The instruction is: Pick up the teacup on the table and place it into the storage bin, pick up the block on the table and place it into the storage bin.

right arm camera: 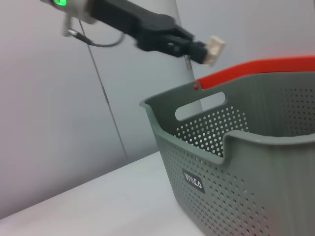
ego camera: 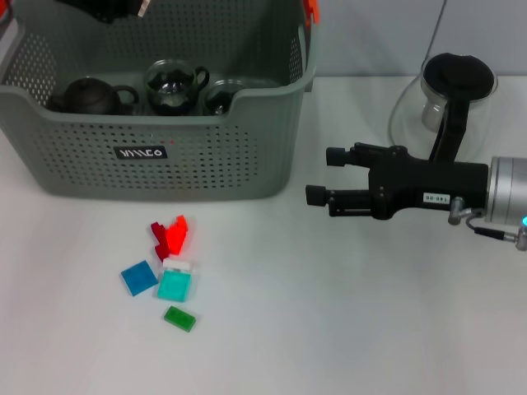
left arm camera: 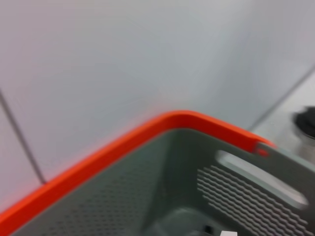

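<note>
The right claw [ego camera: 318,175] hovers wide open beside the storage bin [ego camera: 206,156], while the left claw [right arm camera: 212,49], above the bin, seemingly grips a small pale block [right arm camera: 215,47].

- One storage bin [ego camera: 206,156].
- One dark teapot [ego camera: 89,96] inside it.
- Two glass teacups [ego camera: 173,85] inside it.
- Six blocks [ego camera: 174,285] on the surface: two red, one blue, one white, one turquoise, one green.
- One glass pitcher [ego camera: 455,90].

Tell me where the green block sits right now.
In the head view the green block lies on the table, on the robot's left, just in front of the cyan block and well clear of the storage bin.
</note>
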Controlling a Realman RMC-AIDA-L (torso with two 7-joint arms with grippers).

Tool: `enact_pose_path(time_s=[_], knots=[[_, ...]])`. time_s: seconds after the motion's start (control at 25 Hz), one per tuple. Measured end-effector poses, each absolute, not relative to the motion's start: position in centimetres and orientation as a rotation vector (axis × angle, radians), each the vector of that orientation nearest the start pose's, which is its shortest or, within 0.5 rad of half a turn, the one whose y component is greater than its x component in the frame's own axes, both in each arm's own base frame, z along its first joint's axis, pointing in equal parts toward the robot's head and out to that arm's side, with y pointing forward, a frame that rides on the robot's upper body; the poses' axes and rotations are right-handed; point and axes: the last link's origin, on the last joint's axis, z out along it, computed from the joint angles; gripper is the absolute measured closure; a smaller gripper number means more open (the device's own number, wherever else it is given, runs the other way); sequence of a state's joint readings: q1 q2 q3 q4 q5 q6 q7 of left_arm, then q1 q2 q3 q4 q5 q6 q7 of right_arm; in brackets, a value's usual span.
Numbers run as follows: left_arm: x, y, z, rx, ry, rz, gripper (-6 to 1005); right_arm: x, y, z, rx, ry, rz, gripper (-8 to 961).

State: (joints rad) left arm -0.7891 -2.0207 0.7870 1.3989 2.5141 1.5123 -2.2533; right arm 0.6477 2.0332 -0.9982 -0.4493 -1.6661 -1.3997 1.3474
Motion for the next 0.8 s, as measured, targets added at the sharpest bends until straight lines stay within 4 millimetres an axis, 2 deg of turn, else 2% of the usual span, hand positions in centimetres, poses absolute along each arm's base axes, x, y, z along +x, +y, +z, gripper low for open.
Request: enact_pose_path(time_s=[0.2,0.32,0.44,0.52,0.64,0.72,0.8], knots=[[-15.7,45.3,12.6,-2.289,-0.737,-0.096,876,22.1,36.0,-3.1,-2.764,0.611,0.807,38],[-16.1,45.8,12.9,-2.251,-0.745,-0.111,791,22.1,36.0,-3.0,-2.765,0.607,0.804,38],[-16.2,45.6,13.6,-2.237,-0.738,-0.114,705,22.1,36.1,-3.0,-2.766,0.603,0.800,38],[-15.9,44.7,14.3,-2.242,-0.736,-0.132,645,22.1,36.1,-3.0,-2.767,0.602,0.798,38],[-14.5,41.7,14.6,-2.346,-0.693,-0.192,554,22.1,36.1,-2.9,-2.767,0.602,0.798,38],[-13.4,38.9,13.6,-2.484,-0.632,-0.192,494,22.1,36.1,-2.9,-2.767,0.603,0.797,38],[-12.7,36.1,11.9,-2.622,-0.567,-0.121,417,22.1,36.1,-2.9,-2.766,0.603,0.795,38]])
